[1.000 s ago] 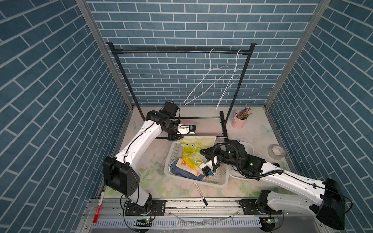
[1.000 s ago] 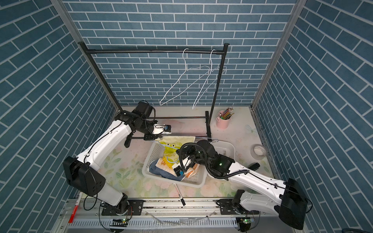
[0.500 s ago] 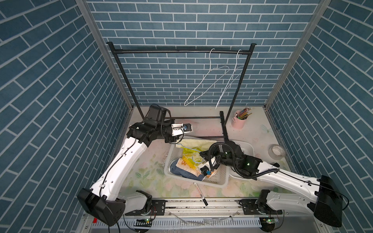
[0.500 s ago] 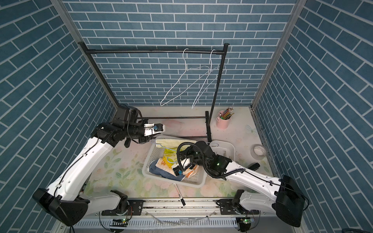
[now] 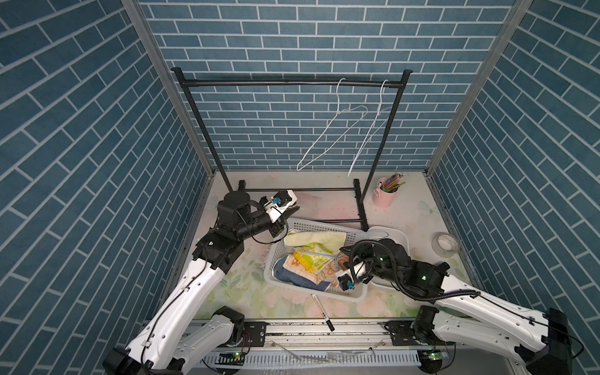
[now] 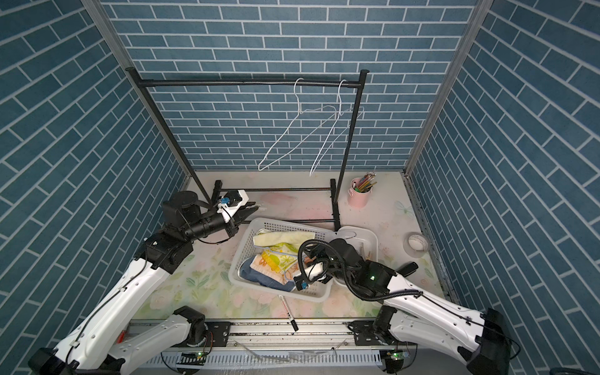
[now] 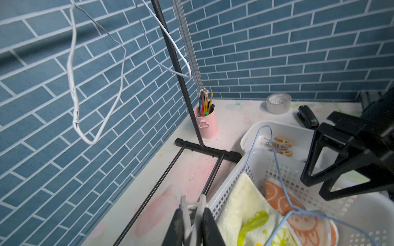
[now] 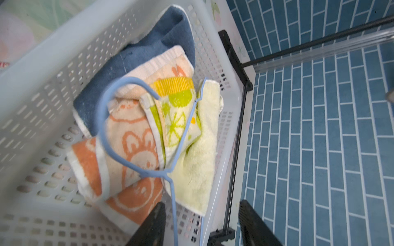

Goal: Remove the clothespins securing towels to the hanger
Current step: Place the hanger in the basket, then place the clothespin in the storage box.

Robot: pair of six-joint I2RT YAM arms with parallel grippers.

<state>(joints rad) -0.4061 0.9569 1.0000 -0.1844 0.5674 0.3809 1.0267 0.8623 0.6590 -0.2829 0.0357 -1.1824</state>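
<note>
ITEM 1: left gripper [image 7: 191,212]. Fingers are pressed onto a pale grey-white clothespin [image 7: 183,206], whose 2 prongs stand out past the fingertips. It hangs just beside the corner of the basket [image 8: 42,85] nearest the rack's foot bars.

ITEM 2: right gripper [image 8: 201,203]. Fingers are spread apart and pinch nothing. It is poised over the basket's end nearest the tub. The wire of the blue hanger [image 8: 102,119] runs between the fingers, close to 1 of them; contact cannot be told.

ITEM 3: towels, 3, all inside the white perforated basket.
- The blue towel [image 8: 149,49] lies lowest.
- The orange-cream towel [image 8: 128,144] lies folded over it.
- The pale yellow towel [image 8: 198,149], with green print, lies against the basket wall on the rack side.
- The blue hanger lies on top of them. In the left wrist view one end of it reaches up over the tub's rim.

ITEM 4: tan clothespins [image 7: 279,146]. A small cluster lies loose in the white tub [image 7: 251,136], which touches the basket.

ITEM 5: surroundings.
- Black rack [image 5: 292,82], carrying 2 bare white hangers [image 5: 328,143]
- Pink cup [image 5: 386,194] of pencils, beside the rack's post
- Tape roll [image 5: 446,243]
- Black stapler [image 7: 308,117]
- Marker [image 5: 321,306] on the table in front of the basket
</note>
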